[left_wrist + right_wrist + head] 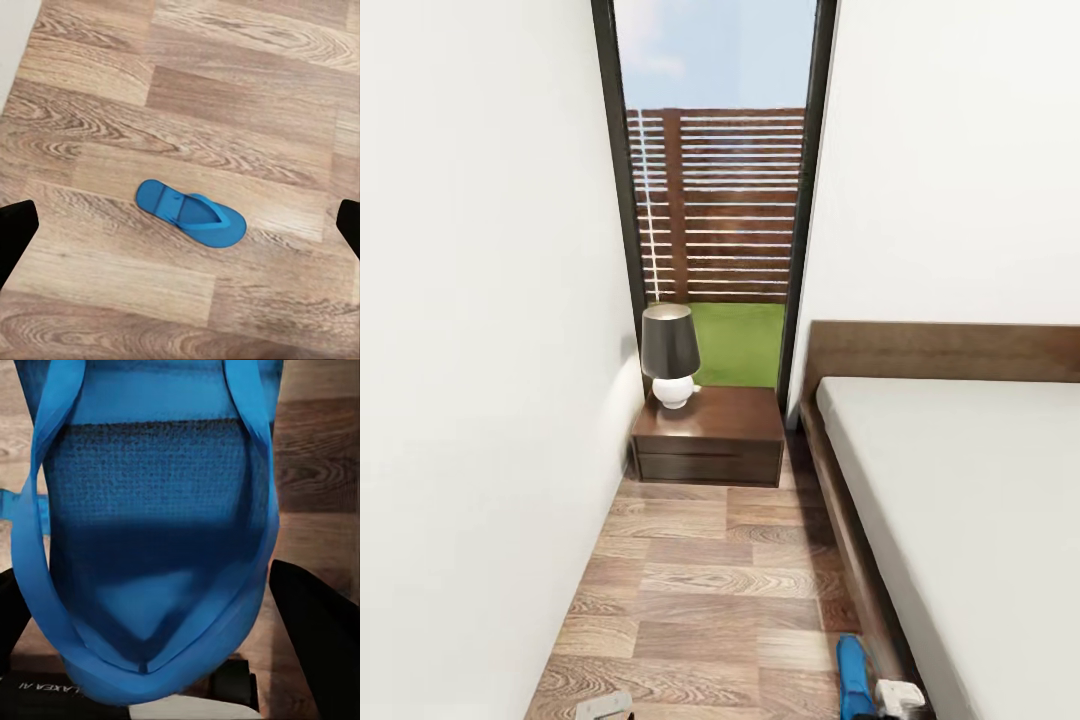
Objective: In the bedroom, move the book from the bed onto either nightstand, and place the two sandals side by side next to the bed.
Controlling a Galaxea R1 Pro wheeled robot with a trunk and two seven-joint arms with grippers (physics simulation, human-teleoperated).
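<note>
Narrow aisle between the white wall point(480, 350) on the left and the bed point(970, 480) on the right, plank floor point(700, 590) running up to a nightstand point(710, 432) with a dark-shaded lamp point(670, 355) on it, tall window point(715, 200) behind. Left hand point(180, 229): spread wide and released, both dark finger tips at the edges of its wrist view, hovering well above 1 blue sandal point(191, 212) that lies flat on the floor, strap up, nothing touching it. In the head view a pale bit of that hand point(605, 706) shows at the bottom edge. Right hand point(895, 697): low beside the bed frame, with the second sandal point(852, 675) at it; in its wrist view this sandal point(146, 525) hangs very close to the lens, sole and straps between the dark fingers point(319, 637), so I judge it clenched on the sandal, though the contact itself is hidden. Book not seen from here. Step in hand, as I read it: set sandal 2 down next to the bed. To do it well: lower it flat, sole down, toe pointing the same way as sandal 1, close alongside but not overlapping, clear of the frame; let go only once it rests on the planks, then lift straight up so the strap does not snag.
</note>
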